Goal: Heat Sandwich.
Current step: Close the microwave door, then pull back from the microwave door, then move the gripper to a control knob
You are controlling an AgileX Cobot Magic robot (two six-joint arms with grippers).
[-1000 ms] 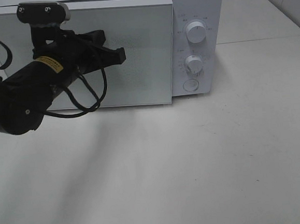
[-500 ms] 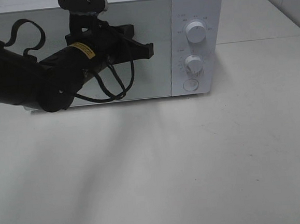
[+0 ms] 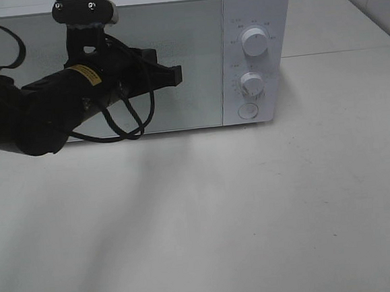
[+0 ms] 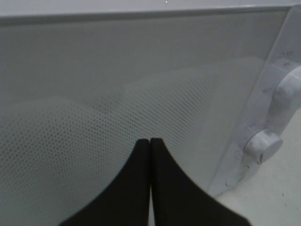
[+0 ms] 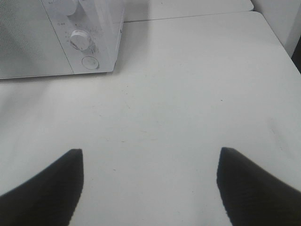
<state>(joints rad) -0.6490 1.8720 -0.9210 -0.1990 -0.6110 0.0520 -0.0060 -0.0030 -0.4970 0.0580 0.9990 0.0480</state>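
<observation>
The sandwich is hidden; it shows in no view. The white microwave (image 3: 252,13) stands at the back of the table with its door (image 3: 195,58) closed. My left gripper (image 3: 176,74) is shut and empty, held just in front of the right part of the door. In the left wrist view the left gripper (image 4: 150,141) has its two black fingers pressed together, facing the perforated door panel (image 4: 94,94). My right gripper (image 5: 150,151) is open and empty above bare table; it does not show in the exterior high view.
The microwave's control panel has an upper knob (image 3: 255,41), a lower knob (image 3: 251,83) and a round button (image 3: 247,110). The white table (image 3: 254,209) stretches in front. The table's right edge (image 5: 277,37) shows in the right wrist view.
The door stood slightly ajar a second ago; my left gripper pushed it to the right and it closed. The gripper has since drawn back a little to the left.
</observation>
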